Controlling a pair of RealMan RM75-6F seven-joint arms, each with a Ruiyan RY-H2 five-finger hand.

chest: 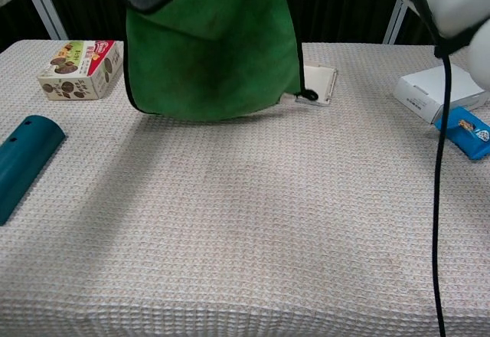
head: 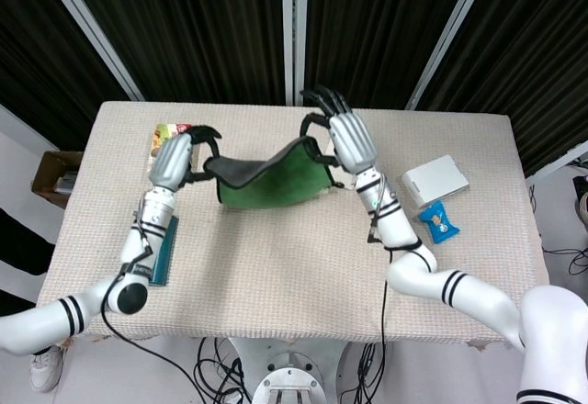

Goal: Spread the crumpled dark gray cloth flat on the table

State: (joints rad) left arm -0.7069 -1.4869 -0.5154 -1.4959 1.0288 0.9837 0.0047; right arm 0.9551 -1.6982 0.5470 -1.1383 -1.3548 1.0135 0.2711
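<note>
The cloth [head: 272, 179] hangs in the air between both hands, its green underside toward me and its dark gray face along the top edge. My left hand [head: 175, 159] pinches its left corner and my right hand [head: 346, 140] holds its right corner, other fingers spread. In the chest view the cloth [chest: 210, 50] drapes down from the top of the frame, its lower edge just above the table [chest: 253, 222]. Both hands are mostly out of the chest view; part of the left one shows at the top left and the right forearm at the top right.
A snack box [head: 167, 138] stands at the back left, and a teal half-cylinder block [chest: 27, 153] lies at the left edge. A cream pad [chest: 315, 83] sits behind the cloth. A white box [head: 434, 180] and a blue packet [head: 437, 222] are at the right.
</note>
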